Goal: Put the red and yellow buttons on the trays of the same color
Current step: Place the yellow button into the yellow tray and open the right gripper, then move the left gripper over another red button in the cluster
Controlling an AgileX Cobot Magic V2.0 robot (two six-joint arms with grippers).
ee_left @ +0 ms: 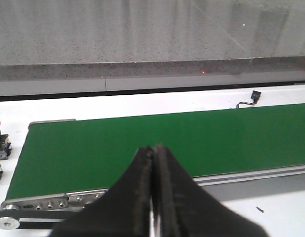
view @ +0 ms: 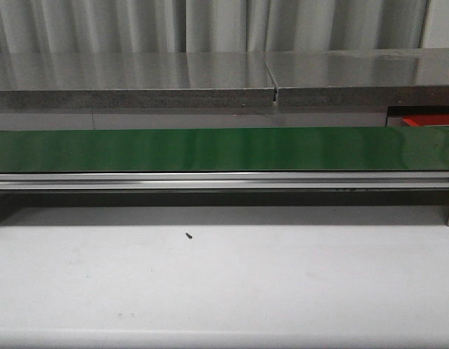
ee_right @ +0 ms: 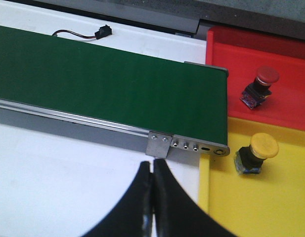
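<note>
While nothing is carried on the green belt [ee_right: 108,89], both the left gripper [ee_left: 152,197] and right gripper [ee_right: 151,197] are kept pressed shut and empty. A red button [ee_right: 261,86] is seen in the red tray [ee_right: 290,54] at one o'clock, a yellow button [ee_right: 256,153] in the yellow tray [ee_right: 271,207] at three; bare white table [ee_right: 58,182] is left beside the belt's edge for moving

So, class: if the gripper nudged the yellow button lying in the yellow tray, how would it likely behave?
The yellow button would probably roll or rock, since its round domed cap looks wider than its body. It seems rigid, likely hard plastic, so unlikely to bend. The yellow tray looks smooth, so the button may also slide.
</note>
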